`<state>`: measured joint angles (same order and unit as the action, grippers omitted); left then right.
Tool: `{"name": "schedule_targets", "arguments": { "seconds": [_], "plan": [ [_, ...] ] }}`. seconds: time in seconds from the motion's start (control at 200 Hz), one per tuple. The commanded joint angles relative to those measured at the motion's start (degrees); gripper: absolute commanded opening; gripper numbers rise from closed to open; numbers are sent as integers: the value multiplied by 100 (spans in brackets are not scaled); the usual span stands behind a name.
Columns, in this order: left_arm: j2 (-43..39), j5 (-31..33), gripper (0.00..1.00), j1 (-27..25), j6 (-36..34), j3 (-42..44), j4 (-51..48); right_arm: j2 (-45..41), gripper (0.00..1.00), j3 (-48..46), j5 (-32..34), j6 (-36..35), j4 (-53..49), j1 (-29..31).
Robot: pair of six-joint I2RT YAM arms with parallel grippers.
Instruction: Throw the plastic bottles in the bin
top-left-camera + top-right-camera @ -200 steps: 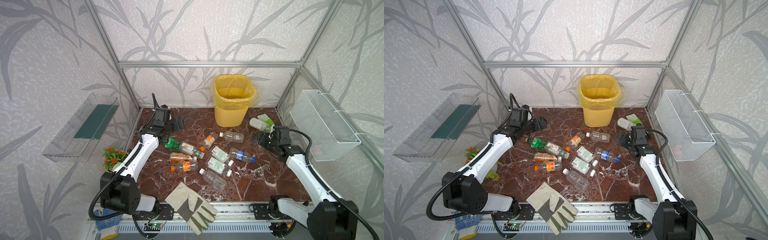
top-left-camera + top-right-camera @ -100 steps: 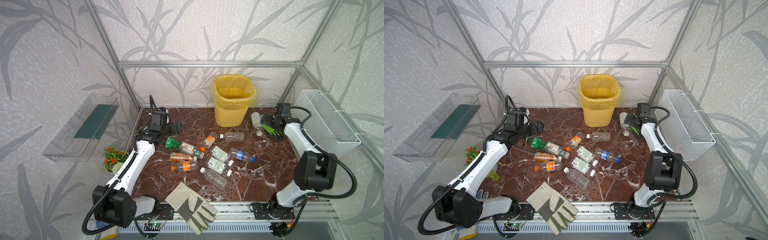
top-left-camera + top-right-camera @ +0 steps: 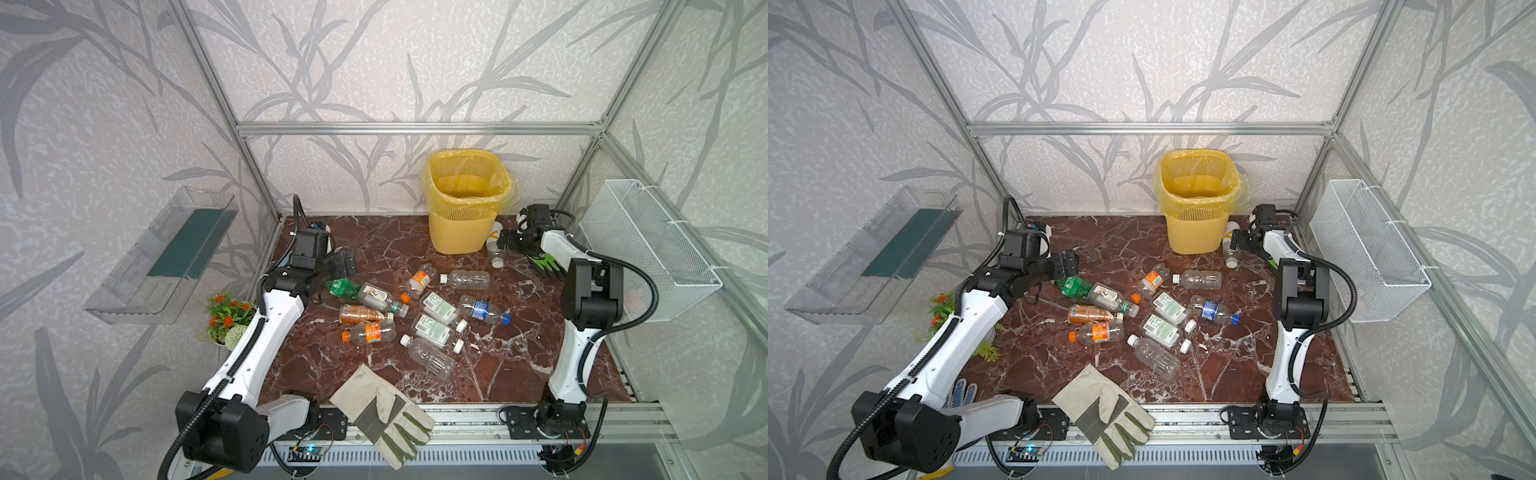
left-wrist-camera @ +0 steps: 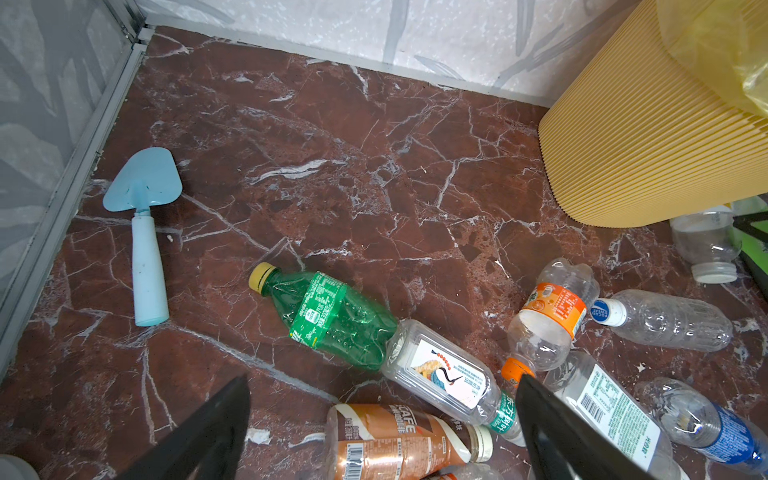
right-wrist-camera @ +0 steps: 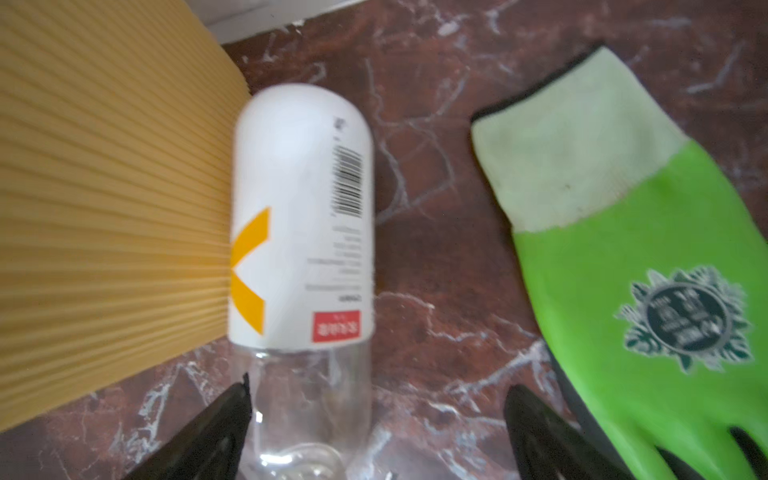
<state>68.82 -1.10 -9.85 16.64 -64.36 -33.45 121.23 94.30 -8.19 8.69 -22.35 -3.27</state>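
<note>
The right hand (image 5: pixel 379 390) is held open low over the table (image 3: pixel 374 237). The bottle with the white label (image 5: pixel 301 216) is found directly ahead of it, lying on its side with its long axis running straight away from the hand, so that the clear neck end is straddled by the two fingers. One finger is seen almost against the bottle's side and the other well apart from it; nothing is gripped. The bottle lies along the ribbed wall of the bin (image 5: pixel 104 178), seemingly touching it, so little room is left for the finger on that side. On the other side a strip of bare marble is seen between the bottle and a green glove (image 5: pixel 623 257). This arm is judged much the nearer to that bottle. The left hand (image 4: pixel 384 379) is likewise open and empty, poised near the green bottle (image 4: pixel 328 316) at the edge of the other bottles (image 3: pixel 432 311), which are scattered over the middle of the table, apart from the bin. A high lift over the rim is likely to be needed.
</note>
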Motion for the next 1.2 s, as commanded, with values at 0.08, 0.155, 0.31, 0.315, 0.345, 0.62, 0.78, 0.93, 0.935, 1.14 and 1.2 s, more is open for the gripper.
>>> {"name": "schedule_targets", "arguments": {
  "seconds": [0.08, 0.155, 0.31, 0.315, 0.345, 0.62, 0.78, 0.93, 0.935, 1.14, 1.2],
  "plan": [
    [-211, 110, 99, 68, -135, 142, -249, 327, 95, 249, -375, 345, 433, 62],
    [-205, 93, 99, 71, -121, 153, -242, 577, 95, 489, -353, 396, 316, 81],
    [-228, 89, 99, 77, -116, 174, -257, 866, 90, 751, -136, 476, 152, 109],
    [-232, 91, 99, 83, -117, 176, -258, 871, 90, 754, -129, 476, 152, 108],
    [-245, 88, 99, 79, -114, 186, -258, 913, 89, 777, -46, 476, 143, 107],
    [-232, -15, 99, 85, -39, 239, -214, 800, 70, 667, 282, 485, 40, 116],
    [-194, -126, 99, 87, -3, 264, -144, 95, 51, -38, 237, 484, 271, 63],
    [-123, -362, 98, 86, 108, 371, -3, -898, 48, -956, 67, 615, 368, -75],
    [-119, -372, 98, 87, 114, 375, 5, -976, 48, -1034, 64, 627, 368, -81],
    [5, -832, 97, 83, 364, 587, 402, -2911, 51, -2959, 80, 1105, 478, -154],
    [40, -977, 97, 84, 494, 658, 523, -3500, 53, -3582, 113, 1294, 449, -148]
  ]
}}
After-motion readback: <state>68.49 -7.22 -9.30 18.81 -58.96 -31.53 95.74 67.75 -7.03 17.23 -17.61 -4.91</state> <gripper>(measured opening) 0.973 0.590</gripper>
